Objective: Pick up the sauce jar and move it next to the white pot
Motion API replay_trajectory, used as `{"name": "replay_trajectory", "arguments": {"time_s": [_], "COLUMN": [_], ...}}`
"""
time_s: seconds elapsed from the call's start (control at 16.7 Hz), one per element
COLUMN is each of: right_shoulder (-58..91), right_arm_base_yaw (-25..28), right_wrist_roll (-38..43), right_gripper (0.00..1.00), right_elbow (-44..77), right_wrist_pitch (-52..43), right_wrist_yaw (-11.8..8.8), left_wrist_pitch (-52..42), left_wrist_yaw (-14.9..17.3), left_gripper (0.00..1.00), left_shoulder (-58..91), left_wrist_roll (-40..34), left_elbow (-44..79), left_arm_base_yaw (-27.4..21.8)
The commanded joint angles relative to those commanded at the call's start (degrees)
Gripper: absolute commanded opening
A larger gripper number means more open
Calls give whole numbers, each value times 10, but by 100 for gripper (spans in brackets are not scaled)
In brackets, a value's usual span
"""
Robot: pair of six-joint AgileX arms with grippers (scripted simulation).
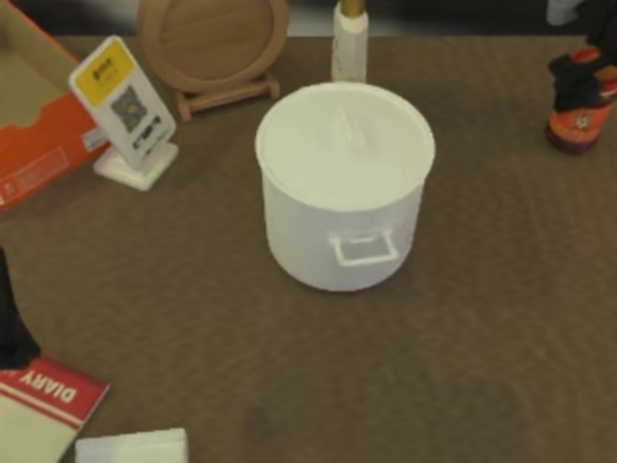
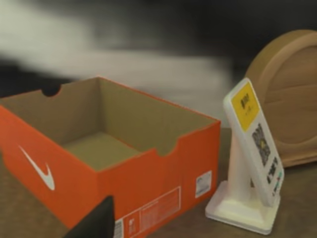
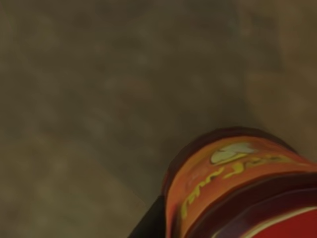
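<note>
The sauce jar (image 1: 576,123), with its red lid and orange-red label, is at the table's far right edge, well to the right of the white pot (image 1: 342,174). My right gripper (image 1: 584,81) is shut on the jar from above, its dark fingers on either side of the lid. In the right wrist view the sauce jar (image 3: 233,173) fills the corner, with one dark finger (image 3: 153,220) against its side. The pot stands mid-table, lid on, its loop handle facing the front. My left gripper (image 1: 12,328) is parked at the left edge, open.
A tall cream bottle (image 1: 350,43) stands just behind the pot. A round wooden board on a stand (image 1: 212,43), a QR sign (image 1: 123,106) and an orange shoebox (image 1: 34,125) occupy the back left. A diary book (image 1: 43,405) and a white block (image 1: 133,446) lie front left.
</note>
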Motion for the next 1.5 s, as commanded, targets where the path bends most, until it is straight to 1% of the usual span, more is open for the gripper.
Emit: {"name": "replay_trajectory", "arguments": {"time_s": [0.06, 0.12, 0.66, 0.78, 0.96, 1.32, 1.5], "right_shoulder": [0, 0, -1, -22, -93, -277, -325], "right_arm_base_yaw": [0, 0, -2, -1, 0, 2, 4], "right_wrist_roll": [0, 0, 1, 0, 1, 0, -1], "right_gripper": [2, 0, 0, 0, 0, 0, 0], "right_elbow": [0, 0, -1, -22, -96, -300, -348], "right_wrist_pitch": [0, 0, 0, 2, 8, 20, 22], "right_wrist_yaw": [0, 0, 0, -1, -1, -4, -5], "left_wrist_pitch": [0, 0, 0, 0, 0, 0, 0], "left_wrist_yaw": [0, 0, 0, 0, 0, 0, 0], "left_gripper": [100, 100, 100, 100, 100, 100, 100], "left_shoulder": [0, 0, 0, 0, 0, 0, 0], "left_wrist_roll": [0, 0, 0, 0, 0, 0, 0], "left_elbow": [0, 0, 0, 0, 0, 0, 0], "left_arm_base_yaw": [0, 0, 0, 0, 0, 0, 0]}}
